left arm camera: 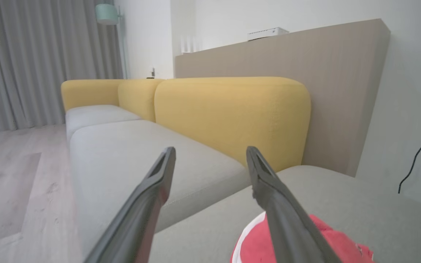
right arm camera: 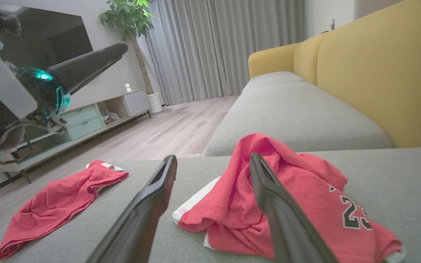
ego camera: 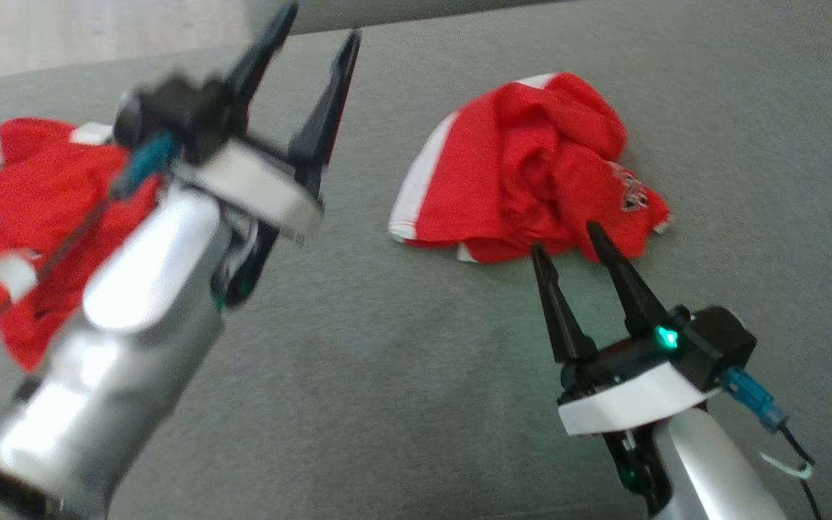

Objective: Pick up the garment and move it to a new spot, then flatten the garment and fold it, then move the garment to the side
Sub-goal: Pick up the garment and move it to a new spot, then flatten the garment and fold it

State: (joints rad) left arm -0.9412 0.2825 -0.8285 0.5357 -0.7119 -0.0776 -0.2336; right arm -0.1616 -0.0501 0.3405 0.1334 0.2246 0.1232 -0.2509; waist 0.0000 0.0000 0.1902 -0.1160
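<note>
Two red garments lie on the grey cushion (ego camera: 401,375). A crumpled red jersey (ego camera: 531,173) with white trim sits right of centre, its number print showing in the right wrist view (right arm camera: 305,197). My right gripper (ego camera: 565,238) is open, fingertips just short of the jersey's near edge, nothing between them (right arm camera: 212,157). The other red garment (ego camera: 48,217) lies spread at the left edge (right arm camera: 60,201), partly hidden by my left arm. My left gripper (ego camera: 322,22) is raised above the cushion, open and empty (left arm camera: 210,149). A red, white-edged garment (left arm camera: 254,244) shows under its right finger.
The yellow sofa back (right arm camera: 378,73) rises beyond the jersey, with more grey seat cushions (left arm camera: 130,153) alongside. Wood floor (right arm camera: 166,128) drops off past the cushion's far-left edge. A TV cabinet (right arm camera: 86,120), a plant (right arm camera: 130,14) and curtains (right arm camera: 225,47) stand across the room.
</note>
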